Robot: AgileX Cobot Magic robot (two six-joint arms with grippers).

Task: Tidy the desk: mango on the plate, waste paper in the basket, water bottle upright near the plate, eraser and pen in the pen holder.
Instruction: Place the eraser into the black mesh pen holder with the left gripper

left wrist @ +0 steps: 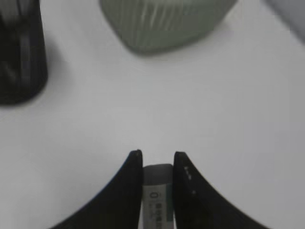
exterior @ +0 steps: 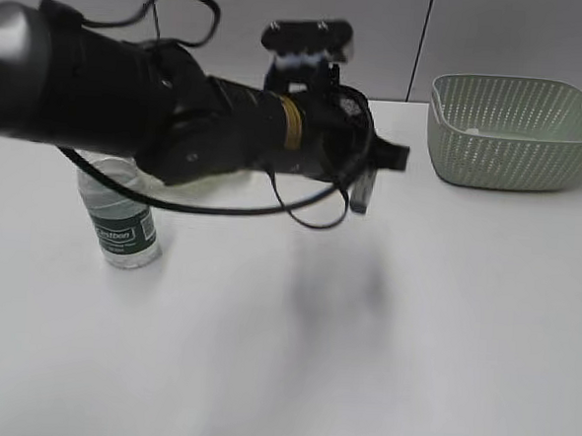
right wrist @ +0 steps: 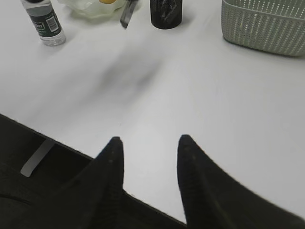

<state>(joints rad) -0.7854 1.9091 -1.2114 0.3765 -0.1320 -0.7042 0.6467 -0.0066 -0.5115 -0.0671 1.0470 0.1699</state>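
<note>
The left gripper (left wrist: 157, 164) is clenched on an eraser (left wrist: 157, 191), a grey-tipped block in a green-and-white sleeve seen at the bottom centre of the left wrist view, held above the white counter (left wrist: 200, 109). In that view the black pen holder (left wrist: 19, 52) stands at the upper left and the pale green basket (left wrist: 162, 21) at the top centre, both blurred. From outside, the left arm reaches across the upper middle of the frame, with the basket (exterior: 514, 133) at the upper right and the water bottle (exterior: 123, 223) upright at the left. The right gripper (right wrist: 150, 145) hangs released, holding nothing, over the counter's near edge. Its camera shows the bottle (right wrist: 45, 21) at the upper left, beside the plate (right wrist: 88, 9) with the mango (right wrist: 107, 1) on it, the pen holder (right wrist: 166, 13) at the top centre and the basket (right wrist: 264, 26) at the upper right.
</note>
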